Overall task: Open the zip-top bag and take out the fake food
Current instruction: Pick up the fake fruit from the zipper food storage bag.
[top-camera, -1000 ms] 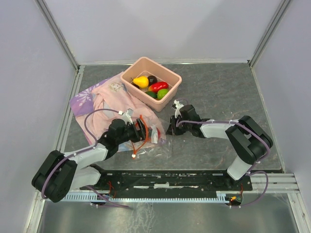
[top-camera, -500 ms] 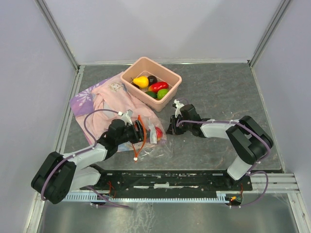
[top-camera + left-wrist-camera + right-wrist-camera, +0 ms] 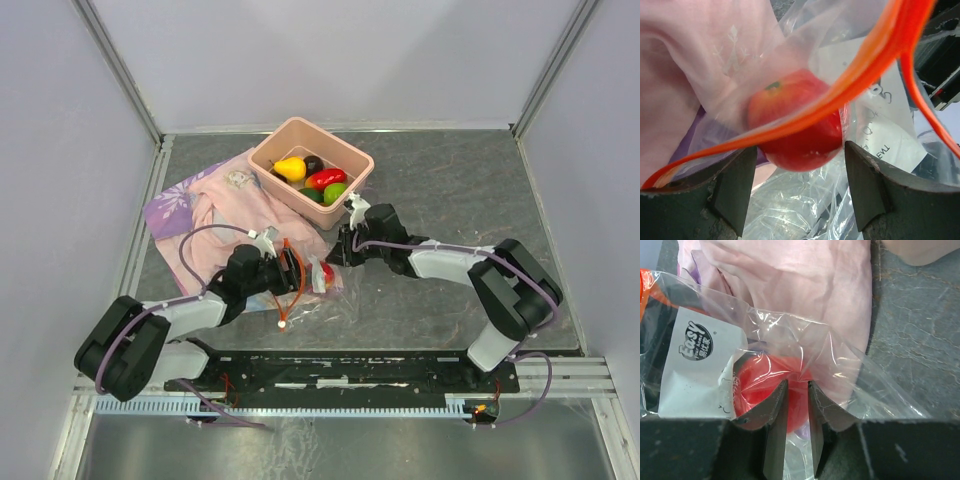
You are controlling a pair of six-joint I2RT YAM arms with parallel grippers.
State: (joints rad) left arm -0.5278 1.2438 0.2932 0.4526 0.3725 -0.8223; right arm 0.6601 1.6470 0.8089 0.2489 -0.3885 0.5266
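The zip-top bag [image 3: 322, 300] lies crumpled between my two grippers, its orange zip strip [image 3: 840, 90] gaping. Inside it sits a red tomato [image 3: 326, 271], one piece of fake food. My left gripper [image 3: 800, 160] reaches into the bag mouth, jaws wide apart, with the tomato [image 3: 795, 127] just beyond the tips. From the other side my right gripper [image 3: 797, 385] is slightly open at the bag's clear film [image 3: 875, 390], and the tomato [image 3: 752, 382] shows red behind it. More fake food [image 3: 318, 178] lies in the pink tub [image 3: 335, 140].
A pink-and-purple cloth [image 3: 210, 200] spreads under the bag's far-left part and reaches the tub. The bag's white slider [image 3: 283, 322] hangs toward the near edge. Metal frame posts and grey walls bound the dark table [image 3: 450, 180].
My right gripper has moved up and left toward the cloth. The left gripper stays at the bag mouth; its jaws narrowed.
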